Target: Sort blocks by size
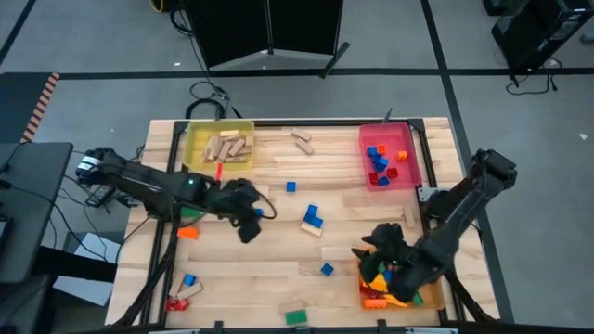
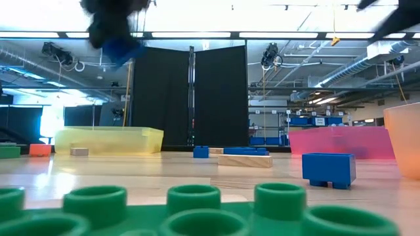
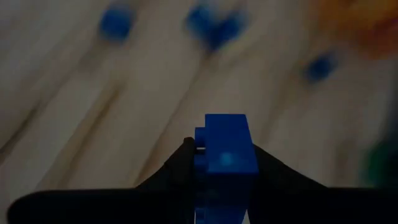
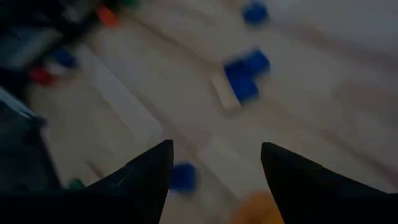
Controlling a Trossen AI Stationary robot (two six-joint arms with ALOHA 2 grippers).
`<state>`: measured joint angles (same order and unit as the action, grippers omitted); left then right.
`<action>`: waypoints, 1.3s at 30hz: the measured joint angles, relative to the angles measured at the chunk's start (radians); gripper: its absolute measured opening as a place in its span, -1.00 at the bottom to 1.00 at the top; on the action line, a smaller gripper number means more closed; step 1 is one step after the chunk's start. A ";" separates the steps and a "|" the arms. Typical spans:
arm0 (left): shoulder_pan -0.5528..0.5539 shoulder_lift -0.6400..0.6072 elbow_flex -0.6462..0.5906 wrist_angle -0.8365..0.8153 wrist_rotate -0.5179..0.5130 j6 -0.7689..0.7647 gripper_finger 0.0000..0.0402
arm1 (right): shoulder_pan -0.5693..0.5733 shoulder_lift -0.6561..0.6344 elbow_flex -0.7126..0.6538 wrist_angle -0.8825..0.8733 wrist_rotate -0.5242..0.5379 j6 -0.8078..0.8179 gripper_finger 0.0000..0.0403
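My left gripper [image 1: 249, 225] hangs over the table's left middle, shut on a small blue brick [image 3: 225, 140], which the low view shows high above the tabletop [image 2: 123, 47]. My right gripper [image 1: 371, 249] is open with nothing between its fingers [image 4: 216, 162], just left of the orange tray [image 1: 394, 292], which holds mixed bricks. Loose blocks lie on the table: a blue cluster [image 1: 312, 218] beside a wooden block, a small blue brick [image 1: 327, 269] and another [image 1: 290, 186]. My left gripper pinches the blue brick by two opposite side faces [image 3: 202, 152], one finger on each side. The fingers slant downward. The brick's far end sticks out past the fingertips, and the brick is lifted clear of the table.
A yellow tray [image 1: 220, 147] with wooden blocks stands far left, and a red tray [image 1: 388, 156] with blue and red bricks far right. An orange brick [image 1: 188, 233], a green brick [image 1: 296, 317] and a few blocks [image 1: 186, 288] lie along the left and near edges.
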<state>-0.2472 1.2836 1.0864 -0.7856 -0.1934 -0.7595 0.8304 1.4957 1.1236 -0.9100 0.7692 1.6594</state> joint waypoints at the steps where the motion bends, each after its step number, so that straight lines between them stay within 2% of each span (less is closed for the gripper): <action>1: -0.011 0.004 0.030 0.043 -0.019 0.000 -0.54 | 0.016 -0.009 0.002 0.006 0.050 -0.016 0.28; 5: -0.044 0.052 0.133 0.251 -0.103 0.028 -0.54 | 0.061 -0.037 0.003 0.027 0.185 -0.094 0.24; 9: -0.069 0.150 0.226 0.404 -0.139 0.102 -0.54 | 0.062 -0.051 0.003 0.115 0.244 -0.234 0.22; 17: -0.069 0.416 0.500 0.424 -0.141 0.219 -0.54 | 0.031 -0.086 0.003 0.461 0.199 -0.691 0.21; 23: -0.071 0.550 0.661 0.422 -0.076 0.254 -0.54 | 0.009 -0.108 0.003 0.553 0.165 -0.842 0.21; 28: -0.080 0.585 0.713 0.449 -0.074 0.257 -0.53 | -0.022 -0.108 0.002 0.563 0.122 -0.869 0.21; 34: -0.082 0.584 0.718 0.487 -0.054 0.258 -0.53 | -0.040 -0.108 0.002 0.657 0.099 -0.980 0.19; 39: -0.083 0.584 0.718 0.517 -0.052 0.258 -0.53 | -0.072 -0.109 0.002 0.682 0.061 -1.012 0.11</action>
<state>-0.3301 1.8671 1.8043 -0.2688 -0.2453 -0.5012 0.7584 1.3869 1.1252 -0.2278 0.8300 0.6473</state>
